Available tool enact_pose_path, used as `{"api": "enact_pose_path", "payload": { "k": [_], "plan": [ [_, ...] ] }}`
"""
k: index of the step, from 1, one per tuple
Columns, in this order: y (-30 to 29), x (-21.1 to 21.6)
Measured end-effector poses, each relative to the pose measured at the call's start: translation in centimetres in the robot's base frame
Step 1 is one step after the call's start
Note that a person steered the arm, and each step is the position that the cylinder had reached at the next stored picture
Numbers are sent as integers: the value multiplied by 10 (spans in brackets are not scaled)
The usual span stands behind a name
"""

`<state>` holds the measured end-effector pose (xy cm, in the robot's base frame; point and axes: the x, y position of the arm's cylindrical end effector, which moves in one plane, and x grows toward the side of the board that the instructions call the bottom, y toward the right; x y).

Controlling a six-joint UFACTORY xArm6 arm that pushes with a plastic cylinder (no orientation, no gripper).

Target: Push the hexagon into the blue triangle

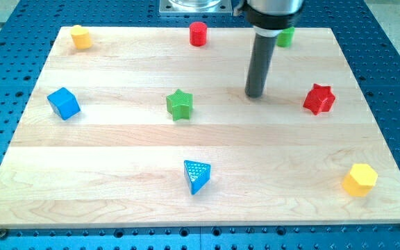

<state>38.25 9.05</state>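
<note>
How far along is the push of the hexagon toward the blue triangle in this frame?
Nothing looks done: the yellow hexagon sits near the view's bottom right, well apart from the blue triangle at bottom centre. In hand: my tip rests mid-board, between the green star and red star, touching no block. Left: reaching the hexagon's right side and pushing it leftward into the triangle.

My tip (255, 94) sits on bare wood btwn green star (179, 104) at view's left and red star (319, 98) at view's right, touching neither. Yellow hexagon (360, 179) is near bottom-right corner, blue triangle (196, 176) at bottom centre; wood btwn them is open, no blocks. Tip to hexagon: red star stands just beside that line. Blue cube (64, 103), yellow block (81, 36), red cylinder (198, 33), green block (285, 36) are well apart from it.
</note>
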Motion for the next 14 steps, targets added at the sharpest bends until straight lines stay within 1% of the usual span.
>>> {"api": "enact_pose_path", "payload": {
  "k": [2,3,5,6,7,8,9,10,11,12,13,14],
  "plan": [
    [-84,7],
    [-88,19],
    [-107,22],
    [-126,28],
    [-130,44],
    [-98,60],
    [-28,110],
    [59,141],
    [167,146],
    [221,160],
    [188,175],
    [178,189]
  ]
}}
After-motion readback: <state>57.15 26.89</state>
